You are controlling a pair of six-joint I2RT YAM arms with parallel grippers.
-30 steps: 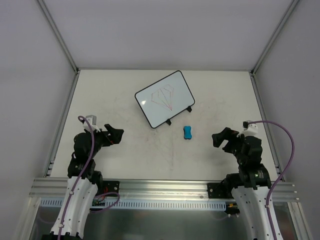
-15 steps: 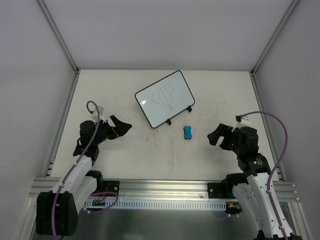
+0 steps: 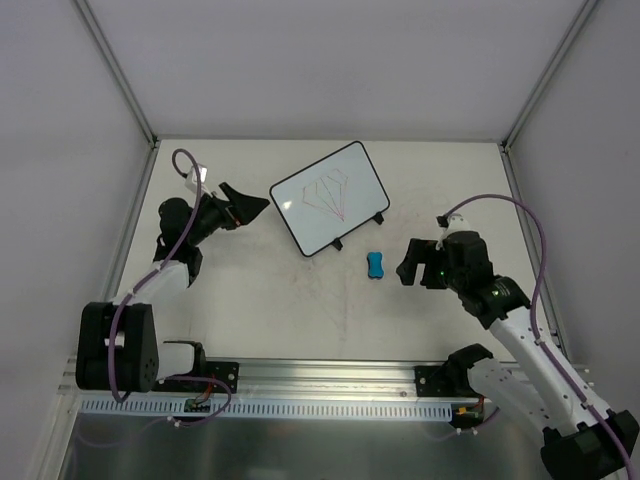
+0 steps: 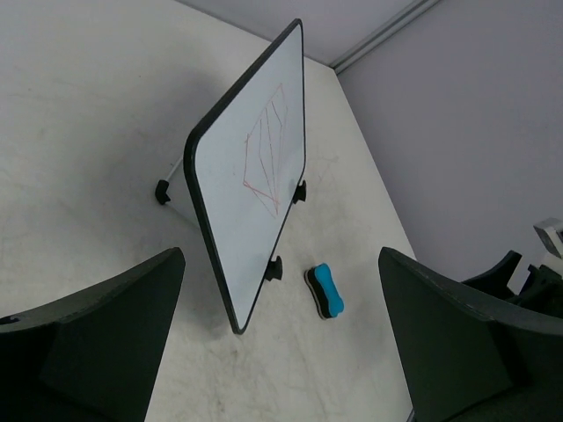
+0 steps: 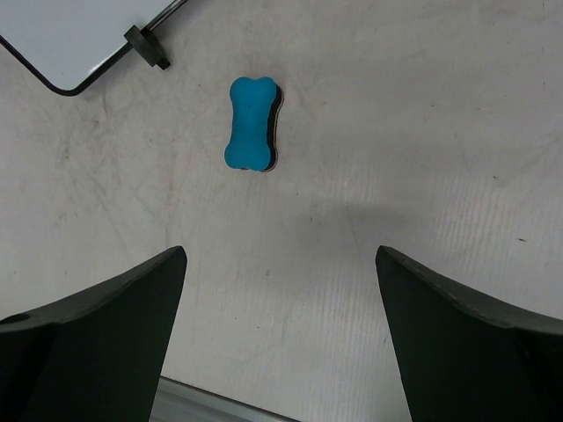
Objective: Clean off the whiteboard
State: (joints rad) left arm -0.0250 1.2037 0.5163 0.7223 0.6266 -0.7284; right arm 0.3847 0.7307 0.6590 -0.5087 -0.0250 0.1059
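Observation:
The whiteboard (image 3: 328, 198) stands tilted on small black feet near the table's middle back, a red diamond-like line drawing on its face; the left wrist view shows the whiteboard (image 4: 255, 167) at a slant. A blue bone-shaped eraser (image 3: 376, 265) lies flat on the table just in front of the board's near right corner, and the same eraser (image 5: 252, 123) (image 4: 325, 289) shows in both wrist views. My left gripper (image 3: 243, 204) hovers open just left of the board's left edge, holding nothing. My right gripper (image 3: 410, 262) is open and empty, a short way right of the eraser.
The table (image 3: 250, 300) is pale and scuffed with faint marks. Metal frame posts run along its left edge (image 3: 130, 230) and right edge (image 3: 520, 220). An aluminium rail (image 3: 330, 380) crosses the near edge where both arm bases are bolted.
Both arms have reached out from near their bases. The left gripper moved up and right toward the board's left edge; the right gripper moved left toward the eraser. Board and eraser have not moved.

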